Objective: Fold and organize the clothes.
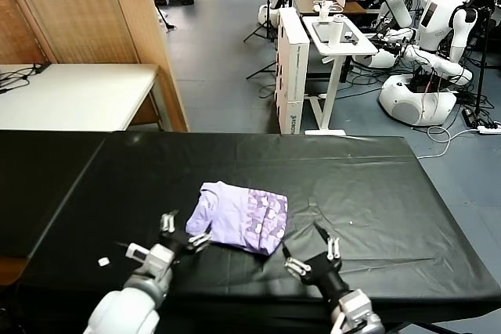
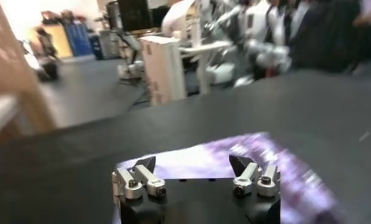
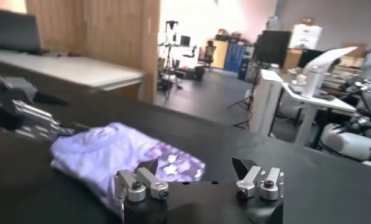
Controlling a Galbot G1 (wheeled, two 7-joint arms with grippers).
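Two open claws, left claw [image 1: 182,232], right claw [image 1: 311,249], folded T-shirt [image 1: 239,215] between

The lavender T-shirt [image 1: 239,215] lies folded into a compact, roughly rectangular bundle on the black table, near its middle and toward the near edge. Its left part is plain pale purple; the right part shows a darker purple-and-white print. The fabric looks soft and slightly rumpled.

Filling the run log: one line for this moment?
T-shirt: folded on table | left gripper: open, beside it | right gripper: open, apart
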